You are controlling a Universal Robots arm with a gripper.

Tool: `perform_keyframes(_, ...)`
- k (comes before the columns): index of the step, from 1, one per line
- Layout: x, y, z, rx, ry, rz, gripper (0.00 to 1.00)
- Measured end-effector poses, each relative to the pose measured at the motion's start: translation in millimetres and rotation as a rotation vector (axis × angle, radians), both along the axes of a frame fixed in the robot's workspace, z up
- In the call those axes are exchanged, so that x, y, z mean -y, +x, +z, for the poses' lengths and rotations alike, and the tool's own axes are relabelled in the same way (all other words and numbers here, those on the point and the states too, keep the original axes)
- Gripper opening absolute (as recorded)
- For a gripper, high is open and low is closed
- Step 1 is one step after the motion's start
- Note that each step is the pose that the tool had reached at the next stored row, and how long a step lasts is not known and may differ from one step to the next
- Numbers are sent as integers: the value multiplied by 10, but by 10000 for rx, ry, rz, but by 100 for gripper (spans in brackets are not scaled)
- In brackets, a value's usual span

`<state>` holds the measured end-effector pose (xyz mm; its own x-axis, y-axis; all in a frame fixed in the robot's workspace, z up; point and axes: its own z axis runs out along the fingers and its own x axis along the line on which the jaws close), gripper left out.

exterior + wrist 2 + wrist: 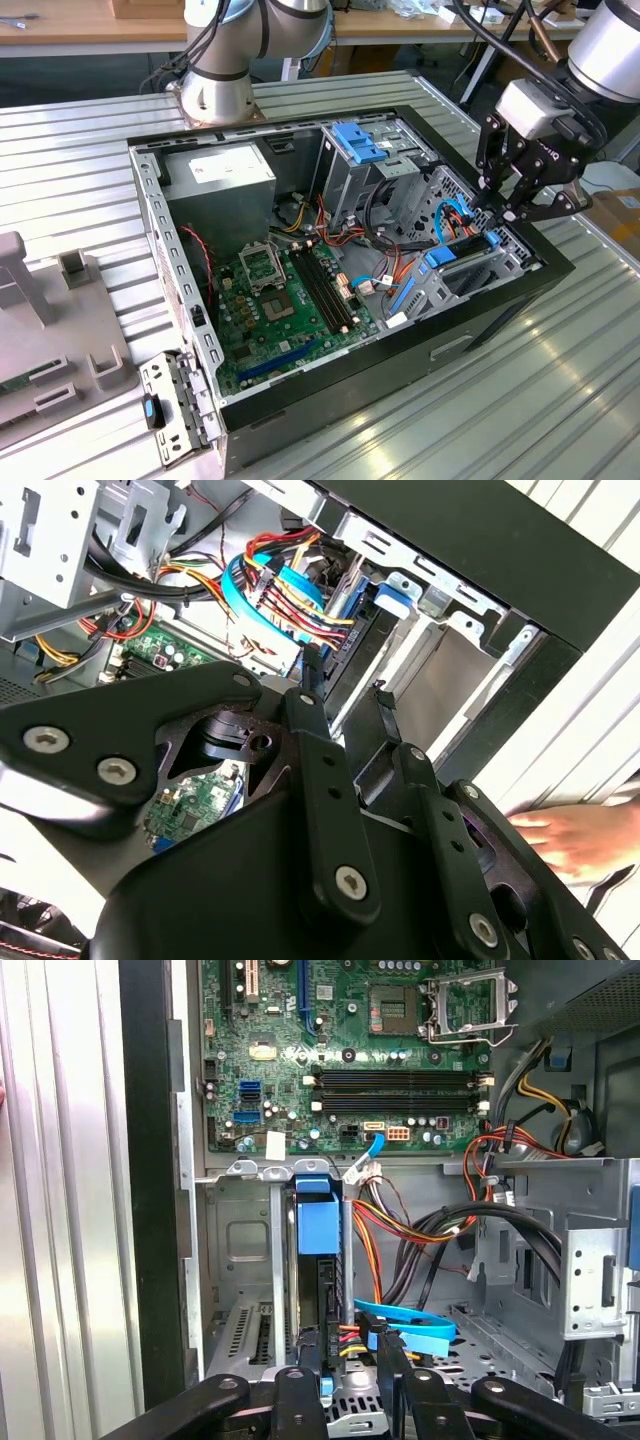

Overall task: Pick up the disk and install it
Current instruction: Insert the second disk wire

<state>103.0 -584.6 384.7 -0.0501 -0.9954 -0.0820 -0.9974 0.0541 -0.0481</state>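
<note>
The disk (441, 258) stands on edge in the bay at the case's front corner, on the exterior view's right. In the first wrist view its bright blue carrier (318, 1226) sits between two grey metal rails, with the dark disk edge running back toward me. My gripper (506, 212) hangs just above that bay. Its black fingers are apart in both wrist views, and my gripper (348, 1356) is open, with cables behind the gap and nothing gripped. The thin tips of my gripper (348, 692) point into the bay beside the disk.
The open computer case (560, 262) lies on a ribbed metal table. Inside are the green motherboard (290, 290), a grey power-supply box (222, 175), a cage with a blue top (356, 148) and cable bundles (400, 1250). A hand (562, 838) rests on the table beside the case.
</note>
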Motion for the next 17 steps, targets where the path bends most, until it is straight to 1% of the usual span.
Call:
perform_keyframes(7, -5, 0, 0, 0, 0, 0, 36)
perform_keyframes(9, -36, 0, 1, 0, -2, -1, 36)
perform_keyframes(11, -95, 0, -6, 0, -1, 0, 36)
perform_keyframes(13, -105, 2, -69, -8, -1, -1, 36)
perform_keyframes(15, -111, 7, -111, -21, 1, 1, 36)
perform_keyframes(16, -120, 16, -127, -44, -1, 0, 36)
perform_keyframes(17, -146, 26, -133, -50, 0, 0, 36)
